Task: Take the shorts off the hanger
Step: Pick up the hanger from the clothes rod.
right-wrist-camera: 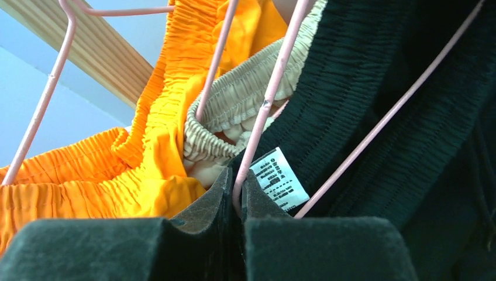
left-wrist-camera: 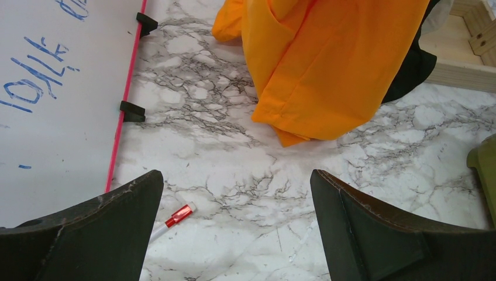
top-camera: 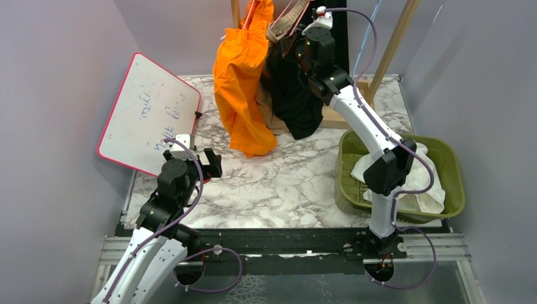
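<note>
Bright orange shorts (top-camera: 244, 88), tan shorts (top-camera: 285, 25) and black shorts (top-camera: 294, 101) hang from pink wire hangers on a wooden rack at the back. White shorts (top-camera: 411, 183) lie in the green bin. My right gripper (top-camera: 297, 47) is raised at the black shorts' waistband. In the right wrist view the right gripper (right-wrist-camera: 237, 181) is shut on a pink hanger (right-wrist-camera: 269, 99) wire beside the black shorts (right-wrist-camera: 374, 88), with the tan shorts (right-wrist-camera: 234, 99) and orange shorts (right-wrist-camera: 146, 146) to the left. My left gripper (top-camera: 212, 163) hovers well above the table; the left gripper (left-wrist-camera: 237, 193) is open and holds nothing.
A red-framed whiteboard (top-camera: 149, 111) leans at the left, and a red-capped marker (left-wrist-camera: 175, 218) lies beside it. The green bin (top-camera: 453, 164) stands at the right. The rack's wooden post (top-camera: 392, 44) and base (top-camera: 342, 117) stand behind the black shorts.
</note>
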